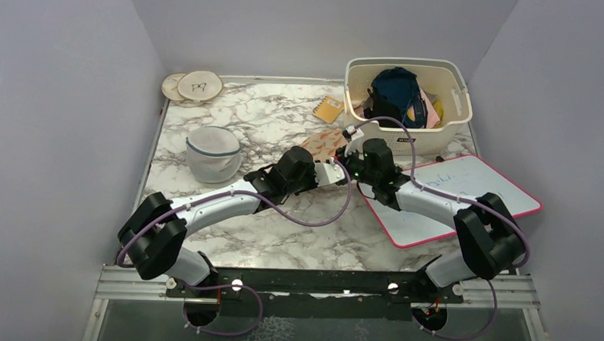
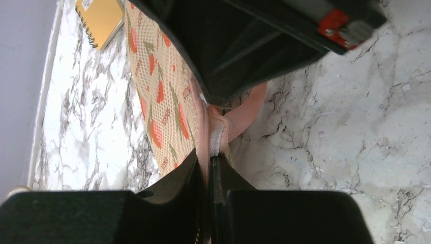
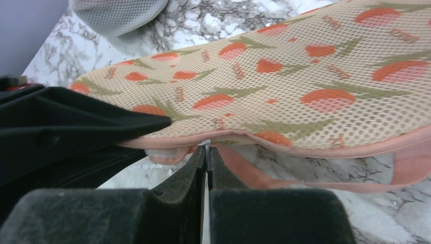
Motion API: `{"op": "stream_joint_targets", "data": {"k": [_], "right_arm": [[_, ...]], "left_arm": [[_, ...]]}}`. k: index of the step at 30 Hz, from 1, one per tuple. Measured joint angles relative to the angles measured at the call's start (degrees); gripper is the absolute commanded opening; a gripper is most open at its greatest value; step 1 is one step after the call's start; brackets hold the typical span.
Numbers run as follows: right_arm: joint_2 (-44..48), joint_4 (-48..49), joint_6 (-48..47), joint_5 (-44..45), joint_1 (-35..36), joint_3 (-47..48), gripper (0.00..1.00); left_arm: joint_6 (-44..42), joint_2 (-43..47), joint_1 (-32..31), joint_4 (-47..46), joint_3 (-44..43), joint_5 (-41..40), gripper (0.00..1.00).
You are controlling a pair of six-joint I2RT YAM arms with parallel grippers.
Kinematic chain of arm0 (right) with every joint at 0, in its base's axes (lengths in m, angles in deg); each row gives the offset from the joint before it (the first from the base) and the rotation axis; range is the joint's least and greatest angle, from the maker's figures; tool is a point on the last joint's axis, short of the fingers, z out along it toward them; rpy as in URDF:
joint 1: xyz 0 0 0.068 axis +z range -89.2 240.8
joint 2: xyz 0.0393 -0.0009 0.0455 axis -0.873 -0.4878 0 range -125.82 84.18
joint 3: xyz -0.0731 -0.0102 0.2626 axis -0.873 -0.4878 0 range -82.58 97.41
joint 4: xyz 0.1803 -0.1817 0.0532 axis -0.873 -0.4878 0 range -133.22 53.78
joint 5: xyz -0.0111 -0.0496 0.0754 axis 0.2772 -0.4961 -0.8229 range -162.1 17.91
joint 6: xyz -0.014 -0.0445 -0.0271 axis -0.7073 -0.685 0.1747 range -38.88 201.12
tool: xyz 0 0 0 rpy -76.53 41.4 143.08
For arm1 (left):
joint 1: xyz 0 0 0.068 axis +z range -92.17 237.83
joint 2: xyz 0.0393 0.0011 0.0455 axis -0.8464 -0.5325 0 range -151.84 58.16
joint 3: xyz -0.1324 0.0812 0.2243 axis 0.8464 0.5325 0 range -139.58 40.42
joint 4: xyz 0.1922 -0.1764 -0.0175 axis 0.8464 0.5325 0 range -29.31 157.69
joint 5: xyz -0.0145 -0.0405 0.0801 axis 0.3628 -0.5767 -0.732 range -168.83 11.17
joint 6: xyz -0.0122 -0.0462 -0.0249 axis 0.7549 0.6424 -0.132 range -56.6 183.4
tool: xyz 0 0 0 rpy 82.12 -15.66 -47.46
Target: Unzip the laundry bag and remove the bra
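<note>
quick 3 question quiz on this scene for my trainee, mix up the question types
1. True or false: the laundry bag lies inside the basket.
2. The left gripper is: A wide open; B shut on the bag's pink edge; C holding the basket.
3. Fill in: by the robot's sides, the mesh dome sits to the bag's ___.
Key: 1 false; 2 B; 3 left.
</note>
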Motion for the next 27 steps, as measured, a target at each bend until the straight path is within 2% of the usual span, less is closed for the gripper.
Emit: {"op": "stream_joint_targets", "data": {"k": [4,11,17,18,20,21,24,27], "right_arm": [[-1.5,0.0,0.0,2.3,-1.3,1.5,0.01],[-3.6,0.0,0.4,3.8,-8.0,1.6,0.01],[-3.9,-0.3,-2.7,2.5,-8.0,1.9,0.01],[-3.9,0.1,-3.2,1.5,-8.0,1.9,0.01],[-3.9,0.5,-4.0,0.0,-7.9,1.9,0.01],[-3.9,0.8,-4.1,-0.7,-7.9,1.9,0.01],[-3.9,1.2,-4.5,-2.6,-7.8,1.7,0.01],[-3.7,1.7,-4.4,-4.2,-6.8,1.3,0.01]], "left_arm": [[-1.2,1.3,0.2,-0.1,0.5,0.0,0.0],[-4.4,5.3,0.3,-0.9,3.8,0.8,0.0],[-6.3,7.4,0.3,-1.6,6.3,1.2,0.0],[-6.4,7.5,0.3,-1.5,6.3,1.4,0.05],[-6.5,7.6,0.3,-1.6,6.3,2.1,0.37],[-6.7,7.6,0.3,-1.5,6.3,2.2,0.46],[-5.9,7.7,0.3,-1.5,6.1,2.8,0.62],[-5.5,8.7,0.3,-1.7,6.1,4.7,0.71]]}}
